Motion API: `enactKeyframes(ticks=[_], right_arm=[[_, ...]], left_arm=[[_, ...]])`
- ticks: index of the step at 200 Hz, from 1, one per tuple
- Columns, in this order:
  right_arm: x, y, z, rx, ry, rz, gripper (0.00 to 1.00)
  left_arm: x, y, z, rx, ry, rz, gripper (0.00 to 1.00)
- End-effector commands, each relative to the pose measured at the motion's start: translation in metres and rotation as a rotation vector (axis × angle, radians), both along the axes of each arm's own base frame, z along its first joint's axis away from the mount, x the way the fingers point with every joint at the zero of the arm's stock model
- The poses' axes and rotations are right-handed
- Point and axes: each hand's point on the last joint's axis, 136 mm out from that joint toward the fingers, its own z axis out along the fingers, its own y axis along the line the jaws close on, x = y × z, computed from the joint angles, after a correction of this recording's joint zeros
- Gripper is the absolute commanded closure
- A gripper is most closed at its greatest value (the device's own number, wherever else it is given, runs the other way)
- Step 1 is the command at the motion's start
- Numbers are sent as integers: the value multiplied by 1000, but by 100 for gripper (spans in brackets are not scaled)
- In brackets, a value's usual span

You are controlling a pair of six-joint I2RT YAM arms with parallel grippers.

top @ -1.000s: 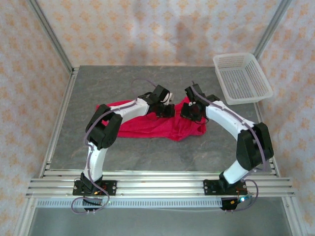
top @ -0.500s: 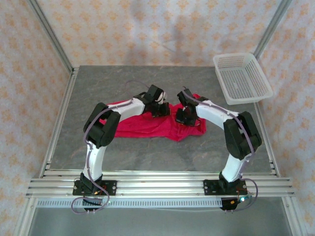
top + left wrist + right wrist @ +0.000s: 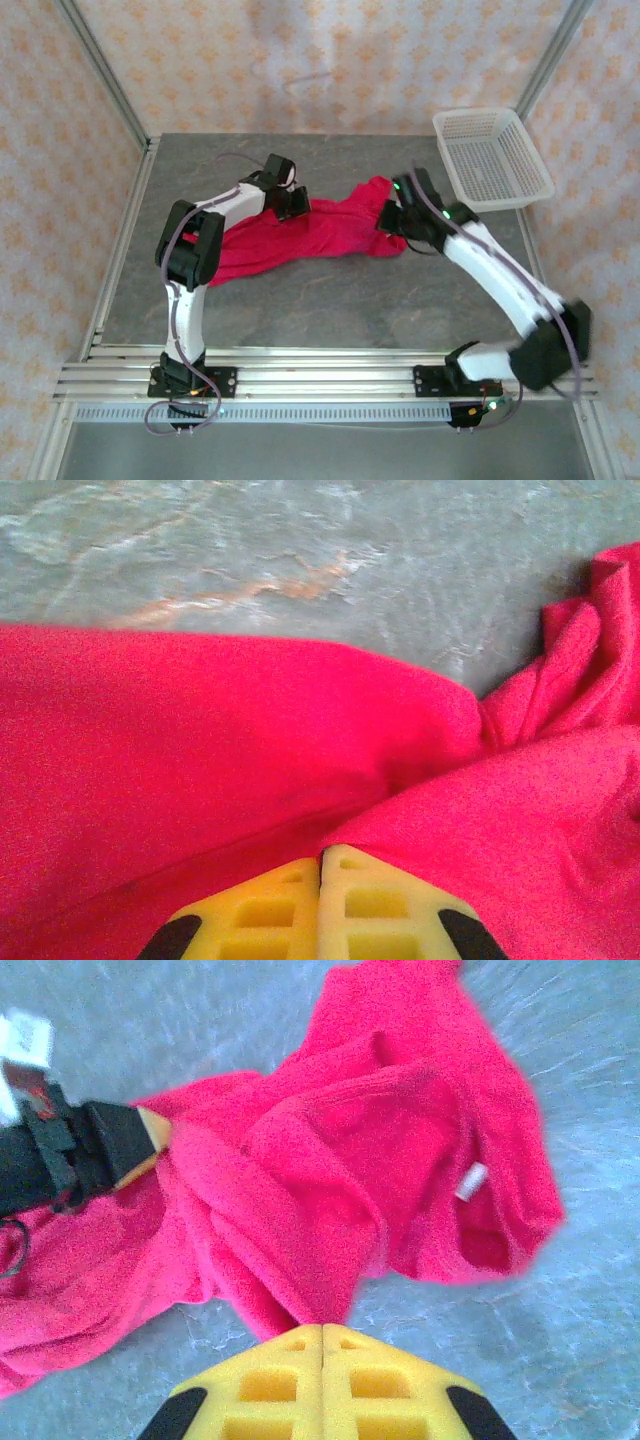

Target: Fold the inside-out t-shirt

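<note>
Two closed grips: left gripper (image 3: 320, 858) and right gripper (image 3: 322, 1330) each pinch the bunched red t-shirt (image 3: 320, 232); pulled apart, thin cloth may slip free.

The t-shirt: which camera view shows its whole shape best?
The top view: the t-shirt shows end to end on the table. The left wrist view gives close red folds; the right wrist view gives a bunched part with the pale tag.
</note>
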Motion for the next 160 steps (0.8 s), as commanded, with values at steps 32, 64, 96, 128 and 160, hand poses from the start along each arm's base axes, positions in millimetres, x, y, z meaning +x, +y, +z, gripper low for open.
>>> enactKeyframes(ticks=[32, 64, 96, 128, 160], right_arm=[[-69, -69, -71, 235, -129, -368, 79], [-59, -68, -59, 177, -144, -353, 71], [-25, -32, -53, 130, -43, -245, 71], [13, 9, -45, 216, 3, -187, 67], [46, 58, -43, 304, 95, -112, 54]], left_arm=[[-12, -9, -5, -10, 15, 10, 100], [-23, -37, 13, -29, -19, -57, 100], [-29, -39, 29, -64, -38, -46, 100], [-38, -48, 40, -152, -53, -42, 100], [-48, -58, 41, -164, -58, -62, 100]])
